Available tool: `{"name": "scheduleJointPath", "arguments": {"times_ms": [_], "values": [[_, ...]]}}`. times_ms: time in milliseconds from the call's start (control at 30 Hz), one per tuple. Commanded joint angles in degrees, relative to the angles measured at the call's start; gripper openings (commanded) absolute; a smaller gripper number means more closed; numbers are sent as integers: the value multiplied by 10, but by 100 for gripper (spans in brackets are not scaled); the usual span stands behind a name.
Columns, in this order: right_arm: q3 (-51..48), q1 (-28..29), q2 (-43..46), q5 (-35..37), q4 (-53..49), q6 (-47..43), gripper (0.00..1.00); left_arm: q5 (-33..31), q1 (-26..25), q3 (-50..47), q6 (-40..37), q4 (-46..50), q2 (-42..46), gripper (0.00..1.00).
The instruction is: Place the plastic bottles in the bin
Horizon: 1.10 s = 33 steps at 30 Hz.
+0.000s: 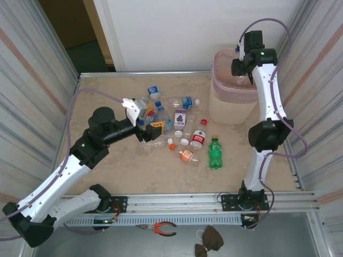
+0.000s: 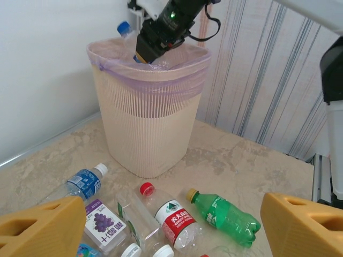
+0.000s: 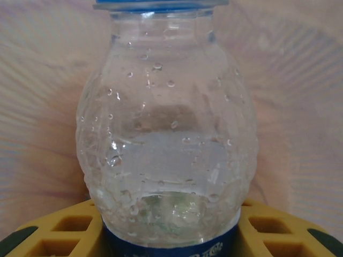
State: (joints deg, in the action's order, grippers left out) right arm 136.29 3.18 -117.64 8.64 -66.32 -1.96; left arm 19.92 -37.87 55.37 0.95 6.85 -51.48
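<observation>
Over the bin [image 1: 230,107], a pale pink tapered plastic wastebasket with a lilac liner bag, the right gripper [image 1: 244,79] is clamped on a clear dimpled plastic bottle with a blue cap [image 3: 166,139]. Its yellow pads [image 3: 53,233] pinch the bottle at the blue label band. The left wrist view shows the cap sticking up past the far rim, so the bottle sits at rim level inside the opening, not let go yet.

Progress: one bottle at drop-off. Bin contents can't be seen, so no count of what's done.

Roughly nine or ten bottles are left on the table, some partly hidden, all well apart from the right gripper:
- green plastic bottle with a yellow cap [image 1: 215,152]
- clear bottle with a red cap and red-white label [image 1: 198,138]
- clear bottle with a purple grape label [image 1: 180,119]
- clear bottle with a blue label lying near the bin's base [image 1: 182,101]
- small orange-capped bottle [image 1: 186,155]
- the rest are bunched at the left end of the pile

My read is that most of the job remains.

The left gripper [image 1: 151,122] is spread wide and holds nothing, high over the left end of the pile. The grape-label bottle and the red-cap bottle lie on the table beyond the fingers, well below them.
</observation>
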Motion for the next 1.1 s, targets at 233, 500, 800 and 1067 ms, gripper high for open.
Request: {"name": "scheduleJointPath", "arguments": {"times_ms": [233,500,800,1067], "values": [[22,-25,-76,75,-79,21,45,13,5,-2,3,-3,-1,85],[21,-30,-125,94,-89,25,47,16,6,-4,8,-4,-2,85],[-6,-32,-168,69,-81,34,50,13,6,-7,13,-9,-2,85],[-48,-39,-186,26,-58,49,55,9,6,-3,13,-7,-19,84]]}}
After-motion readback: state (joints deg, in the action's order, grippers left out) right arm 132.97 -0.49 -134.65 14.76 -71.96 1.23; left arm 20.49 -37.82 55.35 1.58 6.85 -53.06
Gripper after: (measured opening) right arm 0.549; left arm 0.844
